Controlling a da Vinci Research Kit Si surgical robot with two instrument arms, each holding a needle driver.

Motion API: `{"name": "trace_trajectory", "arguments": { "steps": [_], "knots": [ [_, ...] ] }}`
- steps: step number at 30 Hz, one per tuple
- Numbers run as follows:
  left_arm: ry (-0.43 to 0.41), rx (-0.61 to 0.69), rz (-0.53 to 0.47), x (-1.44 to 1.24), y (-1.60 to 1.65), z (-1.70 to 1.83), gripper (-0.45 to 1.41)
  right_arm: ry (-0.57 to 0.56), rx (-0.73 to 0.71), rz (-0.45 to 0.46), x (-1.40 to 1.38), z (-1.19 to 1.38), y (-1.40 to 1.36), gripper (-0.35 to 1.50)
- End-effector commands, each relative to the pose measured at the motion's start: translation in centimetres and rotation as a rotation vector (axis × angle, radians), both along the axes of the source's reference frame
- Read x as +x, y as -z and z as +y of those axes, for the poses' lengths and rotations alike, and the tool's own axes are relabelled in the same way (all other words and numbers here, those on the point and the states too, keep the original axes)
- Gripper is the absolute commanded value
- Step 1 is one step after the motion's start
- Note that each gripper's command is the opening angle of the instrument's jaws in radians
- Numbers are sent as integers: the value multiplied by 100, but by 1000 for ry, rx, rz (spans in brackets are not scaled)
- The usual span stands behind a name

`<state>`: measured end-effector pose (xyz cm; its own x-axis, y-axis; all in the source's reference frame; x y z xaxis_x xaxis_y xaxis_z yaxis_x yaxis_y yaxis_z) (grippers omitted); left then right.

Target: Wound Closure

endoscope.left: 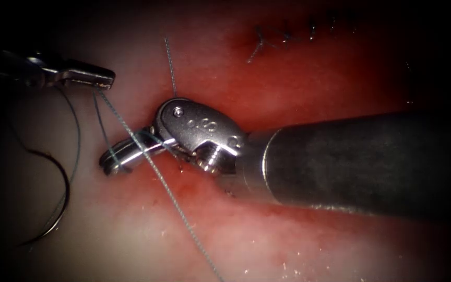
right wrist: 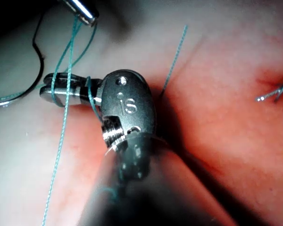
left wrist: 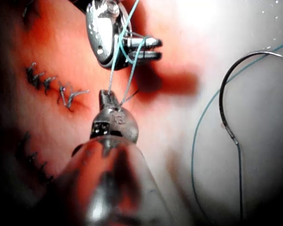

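Endoscope view: left gripper (endoscope.left: 103, 83) clamps braided thread (endoscope.left: 173, 198) wrapped round the closed, empty right gripper (endoscope.left: 115, 163); curved needle (endoscope.left: 58, 193) lies free.

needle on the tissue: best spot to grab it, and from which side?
Judgement: grip the needle on its mid-curve, coming from above. It lies flat and free on the tissue, left of both tools, arc fully exposed; thread trails from one end.

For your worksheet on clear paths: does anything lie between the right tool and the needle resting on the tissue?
Yes. The thread, held taut by the left tool, is looped around the right tool and crosses between it and the needle, which lies free on the tissue, left of it.
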<state>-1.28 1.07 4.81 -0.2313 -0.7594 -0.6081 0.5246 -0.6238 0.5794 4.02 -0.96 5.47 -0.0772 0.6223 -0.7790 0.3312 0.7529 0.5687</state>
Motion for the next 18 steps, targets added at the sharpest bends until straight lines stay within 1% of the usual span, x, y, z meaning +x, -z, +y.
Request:
{"name": "trace_trajectory", "arguments": {
  "steps": [1, 4, 7, 10, 11, 13, 15, 16, 18],
  "knots": [
    [2, 4, -26, -7, -1, 3, -45, 14, -1, -13, 9, -3, -6, 99],
    [10, 10, -42, -9, 1, 2, -45, 18, 16, -18, 10, -5, -4, 111],
    [11, 15, -55, -8, -1, 2, -45, 23, 22, -20, 10, -3, -3, 118],
    [6, 21, -65, -6, -3, 2, -45, 17, 28, -6, 8, 0, -3, 118],
    [4, 19, -64, -4, -5, 0, -45, 7, 46, 27, 5, 1, -2, 113],
    [10, 26, -58, 0, -7, -3, -45, -9, 62, 61, 0, 5, 0, 106],
    [10, 29, -58, 2, -8, -4, -45, -15, 69, 72, -3, 7, 1, 104],
    [12, 35, -55, 7, -12, -9, -45, -29, 86, 102, -9, 13, 4, 103],
    [18, 40, -49, 11, -17, -13, -45, -44, 102, 127, -14, 17, 7, 101]
  ]
}}
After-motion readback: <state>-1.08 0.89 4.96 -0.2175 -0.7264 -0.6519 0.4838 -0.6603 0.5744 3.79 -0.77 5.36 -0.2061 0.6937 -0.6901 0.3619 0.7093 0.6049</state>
